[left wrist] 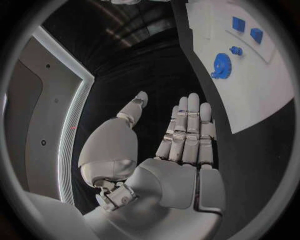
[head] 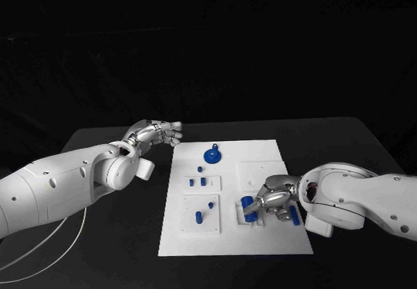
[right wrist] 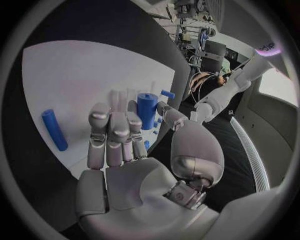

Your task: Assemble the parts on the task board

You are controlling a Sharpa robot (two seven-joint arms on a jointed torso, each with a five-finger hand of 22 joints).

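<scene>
- The white board (head: 234,198) lies in the middle of the black table (head: 103,277), its long side running away from me.
- On the far part of the board lies one blue gear (head: 213,156), flat, with a small blue peg (head: 214,147) just beyond it.
- Nearer, on the board's left side, two small blue blocks (head: 197,181) sit side by side, and closer still one short blue pin lies flat, its long axis running roughly toward and away from me, with a small blue peg upright beside it.
- My right wrist view shows one blue rod (right wrist: 54,130) lying flat on the board, and one blue cylinder (right wrist: 147,110) held between my thumb and fingers.
- My right hand (head: 274,198) hovers low over the near right part of the board; its fingers (right wrist: 111,131) are curled and side by side, the thumb (right wrist: 173,119) apart from them, holding the blue cylinder.
- My left hand (head: 155,134) is off the board's far left corner, above the table; its fingers (left wrist: 187,130) are stretched out together, the thumb (left wrist: 132,111) spread away, nothing in them.
</scene>
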